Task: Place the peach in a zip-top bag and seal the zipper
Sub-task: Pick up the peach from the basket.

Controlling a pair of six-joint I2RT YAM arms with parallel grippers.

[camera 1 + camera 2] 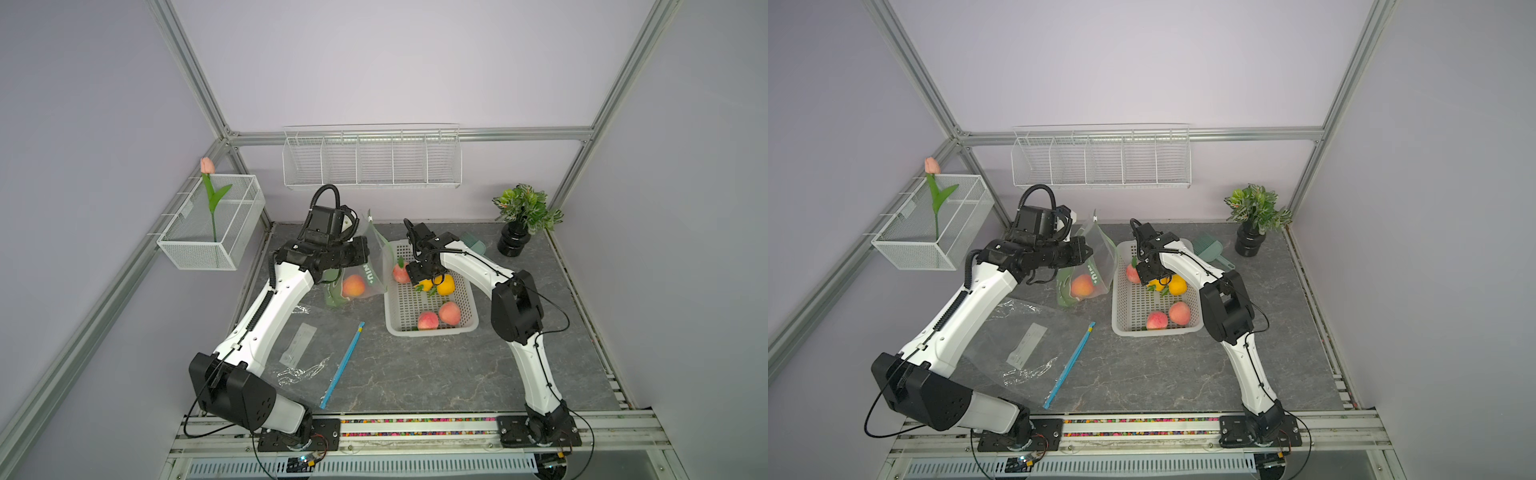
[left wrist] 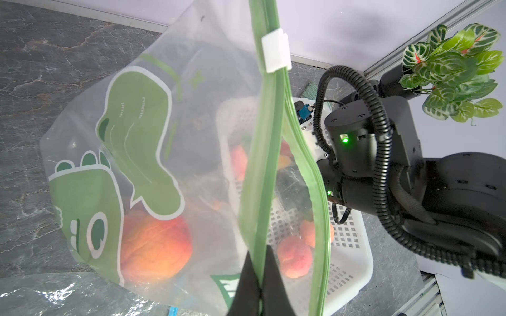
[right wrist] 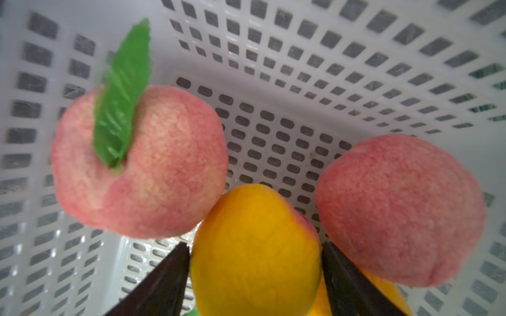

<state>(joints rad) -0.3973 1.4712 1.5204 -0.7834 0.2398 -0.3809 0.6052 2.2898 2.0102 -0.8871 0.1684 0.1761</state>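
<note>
A clear zip-top bag [image 1: 372, 266] with a green cartoon print stands left of the white basket [image 1: 432, 330]. One orange peach [image 1: 353, 285] [image 2: 156, 246] lies in it. My left gripper [image 2: 258, 254] is shut on one green zipper lip. The other lip [image 2: 315, 177] bows away, so the mouth gapes, and the white slider [image 2: 276, 51] sits at the far end. My right gripper [image 3: 256, 251] is down in the basket, with its fingers against both sides of a yellow peach [image 3: 256, 246] [image 1: 424, 284]. Pink peaches [image 3: 164, 169] [image 3: 399, 210] flank it.
Two more pink peaches [image 1: 428, 321] [image 1: 449, 312] and a second yellow fruit [image 1: 446, 284] lie in the basket. A flat clear bag with a blue zipper [image 1: 343, 365] lies in front. A green scoop [image 1: 473, 243] and a potted plant [image 1: 525, 212] stand at the back right.
</note>
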